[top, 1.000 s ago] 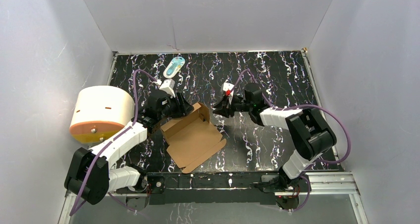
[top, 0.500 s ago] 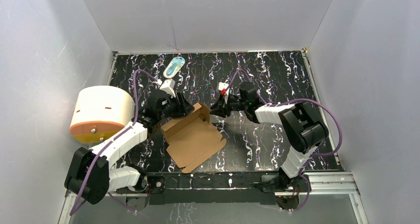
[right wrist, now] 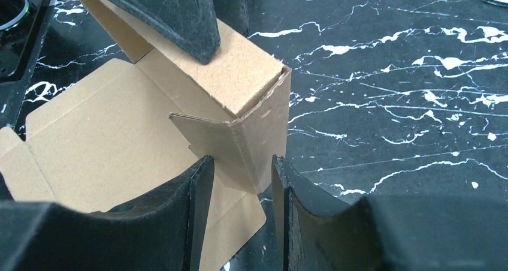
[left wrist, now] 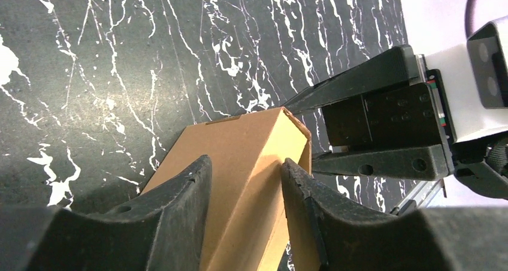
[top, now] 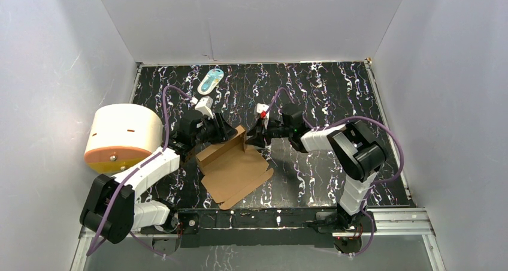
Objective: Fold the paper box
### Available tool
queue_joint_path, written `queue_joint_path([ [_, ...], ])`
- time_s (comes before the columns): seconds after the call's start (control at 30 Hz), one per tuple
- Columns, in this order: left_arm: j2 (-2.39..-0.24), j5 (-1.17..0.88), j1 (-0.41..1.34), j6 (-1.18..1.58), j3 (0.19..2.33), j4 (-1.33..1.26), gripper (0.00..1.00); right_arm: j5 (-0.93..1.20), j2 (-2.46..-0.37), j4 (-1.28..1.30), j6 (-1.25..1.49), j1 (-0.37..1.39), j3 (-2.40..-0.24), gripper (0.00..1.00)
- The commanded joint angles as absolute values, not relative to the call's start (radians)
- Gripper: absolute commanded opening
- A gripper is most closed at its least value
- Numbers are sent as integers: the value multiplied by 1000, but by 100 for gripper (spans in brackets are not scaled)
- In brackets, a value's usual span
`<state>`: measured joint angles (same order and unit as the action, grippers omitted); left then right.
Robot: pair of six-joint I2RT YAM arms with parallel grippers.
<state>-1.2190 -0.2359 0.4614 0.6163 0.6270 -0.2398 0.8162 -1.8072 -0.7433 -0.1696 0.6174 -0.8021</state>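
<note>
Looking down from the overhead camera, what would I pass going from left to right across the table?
A white-and-orange cylinder → left pincer → upright wall of the paper box → right pincer. The small packet at the back is left out, since its place overlaps the left pincer's.

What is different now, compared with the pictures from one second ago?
The right gripper moved left to the paper box. Its fingers now straddle the end of the raised wall, though whether they grip it is unclear. The left gripper stayed clamped on that wall, and the box lay where it was.
</note>
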Motion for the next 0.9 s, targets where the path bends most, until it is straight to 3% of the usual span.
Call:
queue_joint_path([
  [0.0, -1240, -282, 460, 628, 595, -242, 43, 801, -1827, -866, -124, 631, -836, 49],
  [0.87, -1308, -406, 460, 689, 624, -340, 41, 743, -1910, -805, -198, 678, -929, 25],
])
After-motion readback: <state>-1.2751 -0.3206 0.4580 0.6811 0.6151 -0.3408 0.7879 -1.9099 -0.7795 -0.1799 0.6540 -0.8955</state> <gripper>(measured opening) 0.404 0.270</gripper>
